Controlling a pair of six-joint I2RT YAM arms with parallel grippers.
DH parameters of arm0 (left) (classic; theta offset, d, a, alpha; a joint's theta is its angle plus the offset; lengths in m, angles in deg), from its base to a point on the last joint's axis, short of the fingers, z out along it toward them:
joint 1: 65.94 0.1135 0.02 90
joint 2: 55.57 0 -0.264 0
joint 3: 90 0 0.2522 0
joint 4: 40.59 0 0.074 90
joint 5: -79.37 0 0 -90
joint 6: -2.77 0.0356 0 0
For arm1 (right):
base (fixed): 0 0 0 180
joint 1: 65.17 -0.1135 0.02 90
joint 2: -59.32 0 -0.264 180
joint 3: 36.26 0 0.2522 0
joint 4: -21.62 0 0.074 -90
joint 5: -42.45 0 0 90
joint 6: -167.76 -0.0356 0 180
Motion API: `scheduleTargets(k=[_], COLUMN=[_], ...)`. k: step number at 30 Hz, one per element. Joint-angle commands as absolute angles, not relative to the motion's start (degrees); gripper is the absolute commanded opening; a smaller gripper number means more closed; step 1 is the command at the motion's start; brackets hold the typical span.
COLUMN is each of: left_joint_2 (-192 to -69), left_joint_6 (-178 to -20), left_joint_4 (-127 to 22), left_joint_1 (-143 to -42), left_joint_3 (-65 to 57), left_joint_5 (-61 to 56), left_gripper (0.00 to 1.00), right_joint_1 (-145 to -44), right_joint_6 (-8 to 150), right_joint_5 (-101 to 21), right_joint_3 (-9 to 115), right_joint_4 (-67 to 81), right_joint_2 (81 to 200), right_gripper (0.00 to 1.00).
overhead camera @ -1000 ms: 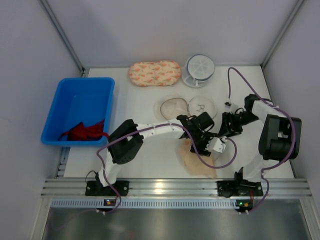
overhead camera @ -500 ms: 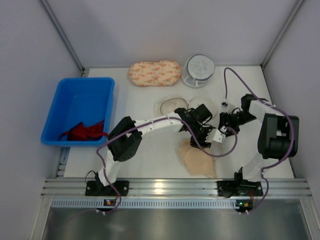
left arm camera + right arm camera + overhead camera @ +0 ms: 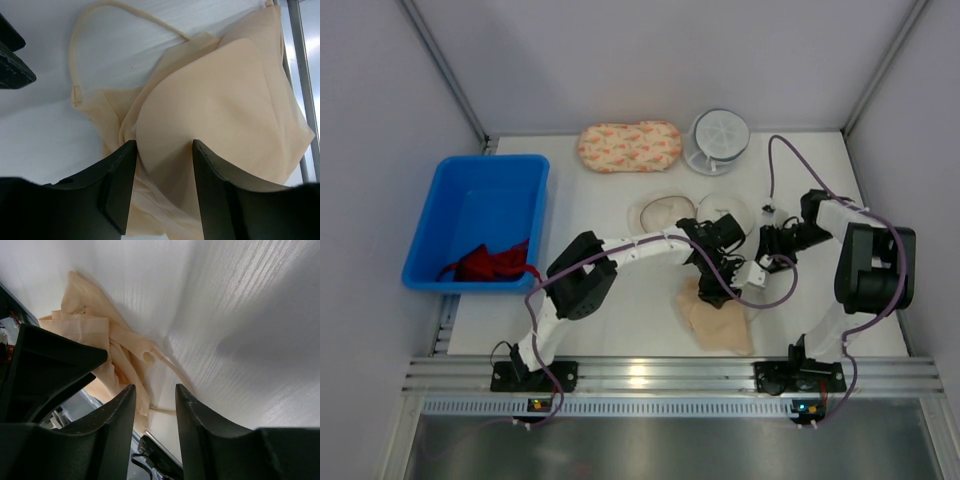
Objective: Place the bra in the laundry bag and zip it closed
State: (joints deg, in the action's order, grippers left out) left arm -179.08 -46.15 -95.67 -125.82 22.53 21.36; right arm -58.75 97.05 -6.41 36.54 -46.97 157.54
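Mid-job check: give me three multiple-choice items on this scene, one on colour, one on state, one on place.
1. What colour is the cloth in the bin?
A) red B) green C) white
2. How is the bag?
A) zipped shut B) rolled up C) open, domes side by side
3. Where is the bra?
A) in the bin B) on the table, near its front edge C) in the bag

Key: 1 A, the cloth in the blue bin is red. 2 C, both mesh domes lie spread flat. 3 B, the bra lies on the table between the arm bases.
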Motion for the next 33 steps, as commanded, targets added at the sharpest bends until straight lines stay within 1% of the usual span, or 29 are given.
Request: scheduleTargets(k=[1,2,3,6,7,9,10,13,16,20,22,27,30,31,33], left_joint_2=[-179.32,-179.24,-178.97,-176.96,-175.56,-173.71,-171.7,-168.09,-165.54,-164.91,-165.96,-170.09,-171.59,-172.55,-173.43], left_joint_6=[-48.91,-49.09,-49.09,-49.44,-49.79,-51.45,-51.99,-55.93,-59.37,-60.78,-61.3,-63.85,-64.3,-64.38,-64.73], left_joint_4=[-96.45,-96.54,-96.45,-96.54,-96.54,-96.54,-96.45,-96.54,-96.45,-96.54,-96.54,-94.35,-90.83,-90.04,-89.94], left_joint_1=[-125.71,-125.62,-125.7,-125.53,-125.36,-125.18,-124.74,-123.16,-121.32,-119.56,-119.29,-119.11,-118.41,-118.15,-117.8], left_joint_3=[25.1,25.02,25.01,24.49,24.4,24.14,23.96,23.0,21.33,19.22,18.42,16.85,14.3,13.94,13.59], left_joint_5=[21.89,22.41,22.76,24.61,25.05,26.28,26.63,28.83,30.06,29.01,28.05,25.58,23.83,23.56,23.21], left_gripper=[0.55,0.54,0.43,0.21,0.17,0.07,0.0,0.0,0.0,0.0,0.0,0.0,0.0,0.0,0.0], right_joint_1=[-59.28,-59.37,-59.45,-59.89,-60.16,-60.25,-60.33,-60.51,-60.51,-60.51,-60.51,-60.51,-60.51,-60.51,-60.51], right_joint_6=[97.01,97.01,96.92,96.83,96.83,96.75,96.4,96.13,95.87,95.52,95.51,95.25,95.43,95.6,95.86], right_joint_5=[-5.19,-5.02,-5.19,-5.72,-5.89,-6.07,-6.33,-6.69,-6.86,-6.16,-5.46,-1.6,2.27,3.06,5.7], right_joint_3=[38.06,37.97,37.88,37.44,37.44,37.35,37.35,37.35,37.26,36.74,36.65,36.91,36.39,36.21,35.77], right_joint_4=[-44.62,-44.62,-44.44,-44.35,-44.44,-44.35,-44.18,-44.0,-43.74,-43.3,-43.12,-43.39,-44.0,-44.17,-44.61], right_joint_2=[158.81,158.9,158.99,159.16,159.25,159.52,159.43,159.52,159.08,158.29,157.67,156.27,155.13,154.69,153.9], right_gripper=[0.37,0.32,0.3,0.2,0.15,0.11,0.09,0.05,0.03,0.04,0.08,0.14,0.21,0.27,0.33])
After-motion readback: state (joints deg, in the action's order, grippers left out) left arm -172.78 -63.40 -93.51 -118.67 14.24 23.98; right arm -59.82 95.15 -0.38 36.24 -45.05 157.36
